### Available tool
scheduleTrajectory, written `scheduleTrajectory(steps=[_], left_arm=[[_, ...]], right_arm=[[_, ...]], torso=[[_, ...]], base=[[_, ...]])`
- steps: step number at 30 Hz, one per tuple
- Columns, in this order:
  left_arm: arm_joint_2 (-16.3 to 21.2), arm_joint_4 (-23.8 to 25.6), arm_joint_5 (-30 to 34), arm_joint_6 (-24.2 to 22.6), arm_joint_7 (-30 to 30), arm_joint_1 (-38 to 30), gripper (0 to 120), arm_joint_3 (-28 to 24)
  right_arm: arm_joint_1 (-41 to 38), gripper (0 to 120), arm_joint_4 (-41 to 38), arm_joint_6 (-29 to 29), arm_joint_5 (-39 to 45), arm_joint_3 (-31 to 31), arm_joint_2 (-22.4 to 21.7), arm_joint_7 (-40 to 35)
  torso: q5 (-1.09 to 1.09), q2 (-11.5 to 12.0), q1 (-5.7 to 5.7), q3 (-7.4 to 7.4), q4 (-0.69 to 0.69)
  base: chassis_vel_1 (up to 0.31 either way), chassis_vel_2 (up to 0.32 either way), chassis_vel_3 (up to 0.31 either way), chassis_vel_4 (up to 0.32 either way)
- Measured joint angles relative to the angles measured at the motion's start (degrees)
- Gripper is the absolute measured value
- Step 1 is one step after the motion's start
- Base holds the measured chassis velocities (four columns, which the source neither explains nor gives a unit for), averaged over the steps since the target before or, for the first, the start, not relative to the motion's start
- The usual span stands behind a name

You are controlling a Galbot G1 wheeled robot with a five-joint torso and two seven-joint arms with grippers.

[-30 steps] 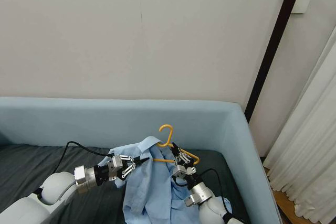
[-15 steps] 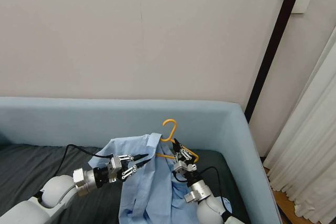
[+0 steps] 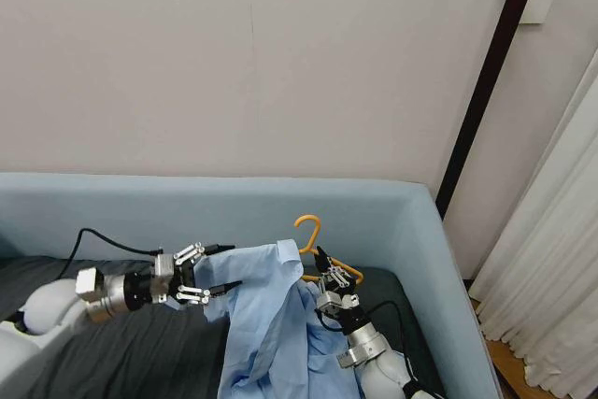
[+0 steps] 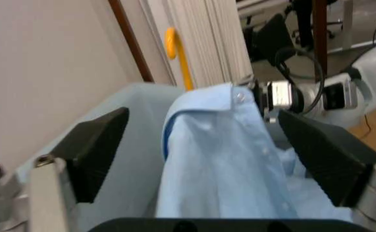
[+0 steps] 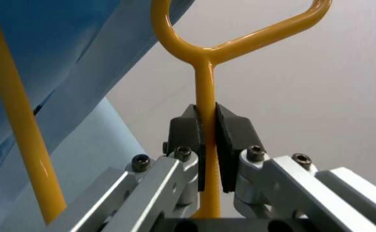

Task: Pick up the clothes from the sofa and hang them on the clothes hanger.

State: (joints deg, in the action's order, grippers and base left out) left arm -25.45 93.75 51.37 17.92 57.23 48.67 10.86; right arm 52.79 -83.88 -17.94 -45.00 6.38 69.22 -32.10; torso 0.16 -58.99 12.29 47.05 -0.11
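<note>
Blue shirt (image 3: 271,320) hangs low in the middle of the head view, its collar up over the yellow hanger (image 3: 308,231) and its tail bunched on the dark seat of the sofa (image 3: 187,201). Your right gripper (image 3: 329,279), just right of the collar, has its jaws clenched on the hanger's right shoulder arm beside the hook, and the right wrist view shows the shoulder arm pinched squarely. Your left gripper (image 3: 227,266), left of the shirt, has its jaws spread wide, with the collar edge in line between them but not pinched. I'd judge you about midway: the shirt is raised and partly draped, yet its shoulders look unseated on the hanger, and the hanger itself hangs on nothing.
</note>
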Motion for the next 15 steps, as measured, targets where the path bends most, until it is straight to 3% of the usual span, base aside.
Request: scheduleTrajectory(steps=[9, 15], left_arm=[[1.53, -3.78, 0.02, -10.88, 8.19, -3.44, 112, -3.40], [0.56, -4.03, 0.29, -15.43, 6.77, -3.30, 115, -4.65]], right_arm=[[-0.49, 5, 0.30, -2.22, -6.53, 1.23, 1.36, -0.35], [-0.50, 5, 0.32, -3.52, -9.89, 1.99, 2.35, -0.72]], torso=[[-0.01, 0.00, 0.00, 0.00, 0.02], [-0.01, 0.00, 0.00, 0.00, 0.03]], base=[[0.000, 0.000, 0.000, 0.000], [0.000, 0.000, 0.000, 0.000]])
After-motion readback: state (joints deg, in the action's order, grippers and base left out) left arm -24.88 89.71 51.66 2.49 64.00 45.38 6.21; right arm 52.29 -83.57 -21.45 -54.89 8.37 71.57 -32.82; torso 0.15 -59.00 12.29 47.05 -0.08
